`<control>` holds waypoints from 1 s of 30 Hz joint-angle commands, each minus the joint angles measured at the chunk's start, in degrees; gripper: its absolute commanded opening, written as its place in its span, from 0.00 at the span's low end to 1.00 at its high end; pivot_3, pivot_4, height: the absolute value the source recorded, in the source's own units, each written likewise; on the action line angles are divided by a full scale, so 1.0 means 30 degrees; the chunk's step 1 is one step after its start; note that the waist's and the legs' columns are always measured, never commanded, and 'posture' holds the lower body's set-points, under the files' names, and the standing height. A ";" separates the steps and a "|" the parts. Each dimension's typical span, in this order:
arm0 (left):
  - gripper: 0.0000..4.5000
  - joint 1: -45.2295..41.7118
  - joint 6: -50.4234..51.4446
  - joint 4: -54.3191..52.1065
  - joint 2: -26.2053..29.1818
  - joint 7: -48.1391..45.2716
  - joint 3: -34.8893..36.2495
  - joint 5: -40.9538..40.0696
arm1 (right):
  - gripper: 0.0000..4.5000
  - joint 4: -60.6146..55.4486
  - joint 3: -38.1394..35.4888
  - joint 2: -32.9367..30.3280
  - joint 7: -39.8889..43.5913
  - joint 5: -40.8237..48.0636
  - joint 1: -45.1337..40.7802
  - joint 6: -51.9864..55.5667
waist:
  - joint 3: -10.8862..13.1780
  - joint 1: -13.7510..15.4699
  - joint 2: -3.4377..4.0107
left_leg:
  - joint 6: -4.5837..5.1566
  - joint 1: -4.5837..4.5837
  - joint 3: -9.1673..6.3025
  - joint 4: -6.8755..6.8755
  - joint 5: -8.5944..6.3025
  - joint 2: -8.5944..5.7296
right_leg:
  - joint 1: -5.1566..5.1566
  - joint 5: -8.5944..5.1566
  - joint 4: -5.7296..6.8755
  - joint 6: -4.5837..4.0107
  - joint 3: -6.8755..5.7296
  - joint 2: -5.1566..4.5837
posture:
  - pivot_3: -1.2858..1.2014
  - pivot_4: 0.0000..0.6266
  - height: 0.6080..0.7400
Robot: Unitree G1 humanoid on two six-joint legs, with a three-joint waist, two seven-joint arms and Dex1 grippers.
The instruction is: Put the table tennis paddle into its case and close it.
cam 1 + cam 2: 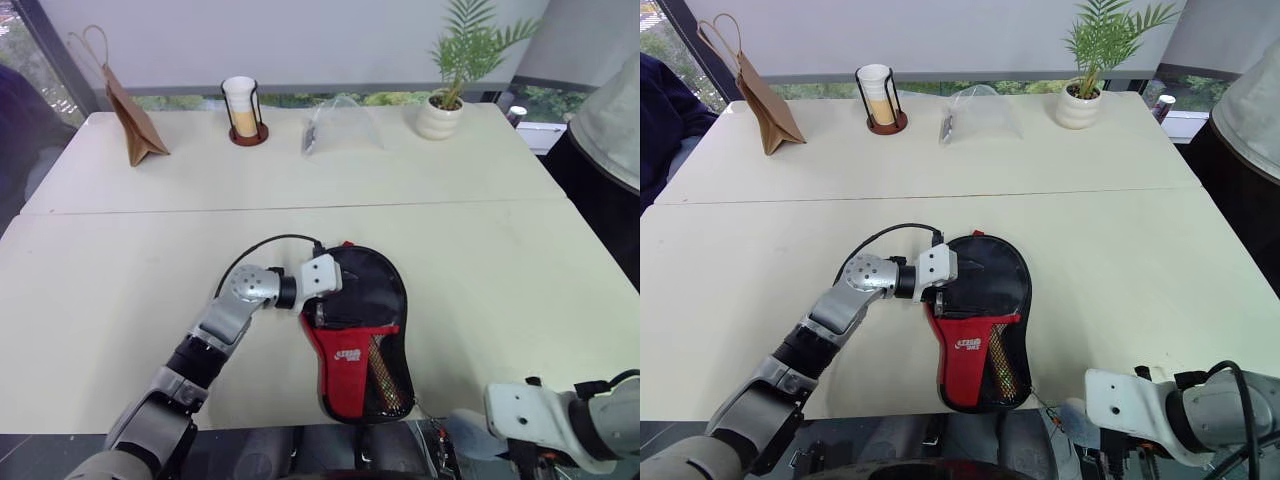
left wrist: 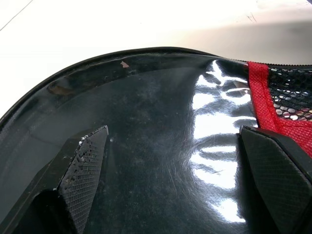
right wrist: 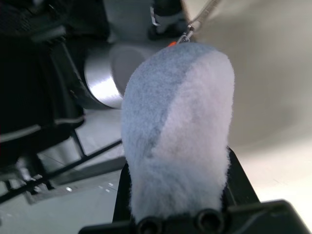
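The black case (image 1: 362, 300) lies flat at the near middle of the table, round end away from me, its red logo panel (image 1: 347, 358) and mesh pocket towards me. The paddle is inside; its light wooden handle (image 1: 378, 368) shows through the mesh. My left gripper (image 2: 171, 134) stands open over the glossy clear window, its fingertips (image 2: 90, 156) on or just above the plastic. My right gripper (image 3: 178, 173) hangs off the table's near edge, shut on a fluffy pale-blue and white zip pull (image 3: 178, 126). A thin chain (image 3: 197, 19) runs from the pull towards the case.
Along the far edge stand a brown paper bag (image 1: 130, 110), a cup in a black holder (image 1: 243, 108), a clear plastic bag (image 1: 340, 125) and a potted plant (image 1: 445, 100). A person (image 1: 610, 110) stands at the right. Bare tabletop (image 1: 520, 280) lies around the case.
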 commanded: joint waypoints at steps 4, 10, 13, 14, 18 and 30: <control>1.00 0.0429 0.0813 0.1548 0.0536 0.0322 -0.0617 0.1244 | 0.04 -0.0461 -0.1328 0.0410 0.1397 -0.0426 0.0764 -0.0621 | -0.0003 0.0016 0.0006 | 0.0012 -0.0006 0.0001 -0.0011 -0.0008 0.0000 | 0.0004 -0.0002 -0.0032 0.0004 0.0000 -0.0003 | 0.52 0.24 0.95; 1.00 0.0338 0.0739 0.1624 0.0506 0.0329 -0.0681 0.1267 | 0.04 0.1535 0.0623 -0.0521 -0.0095 0.1098 -0.5352 0.0985 | -0.0037 -0.0063 0.0064 | 0.0050 -0.0014 0.0011 -0.0020 -0.0030 0.0016 | 0.0079 0.0001 -0.0233 0.0003 -0.0022 -0.0002 | 0.52 0.24 0.95; 1.00 0.0270 0.0723 0.1676 0.0465 0.0400 -0.0692 0.1290 | 0.04 0.2639 0.1807 -0.1035 -0.0161 0.1341 -0.7252 0.1133 | -0.0030 -0.0038 0.0052 | 0.0068 -0.0026 0.0012 -0.0025 -0.0040 0.0018 | 0.0078 0.0001 -0.0257 0.0002 -0.0027 -0.0006 | 0.52 0.24 0.95; 1.00 0.0261 0.0690 0.1690 0.0457 0.0429 -0.0687 0.1305 | 0.15 0.3124 0.2289 -0.1190 -0.0217 0.1322 -0.7878 0.1028 | -0.0033 -0.0010 0.0060 | 0.0075 -0.0024 0.0014 -0.0030 -0.0045 0.0018 | 0.0077 0.0002 -0.0259 0.0001 -0.0032 -0.0008 | 0.52 0.24 0.95; 1.00 0.0270 0.0476 0.1722 0.0470 0.0491 -0.0625 0.1305 | 0.57 0.4587 0.3860 -0.1583 -0.0259 0.1430 -0.9942 0.0712 | -0.0037 -0.0005 0.0067 | 0.0107 -0.0027 0.0014 -0.0042 -0.0065 0.0014 | 0.0062 0.0012 -0.0256 -0.0012 -0.0072 -0.0030 | 0.52 0.24 0.95; 1.00 -0.0567 0.3517 -0.1067 0.0960 -0.0590 0.2066 -0.2130 | 0.99 0.8906 0.2592 -0.3500 0.1706 0.3047 -1.4280 -0.0500 | 0.0063 -0.0083 0.0125 | 0.0119 -0.0090 0.0018 -0.0039 -0.0072 0.0012 | -0.0024 0.0032 -0.0237 -0.0022 -0.0138 -0.0052 | 0.52 0.24 0.95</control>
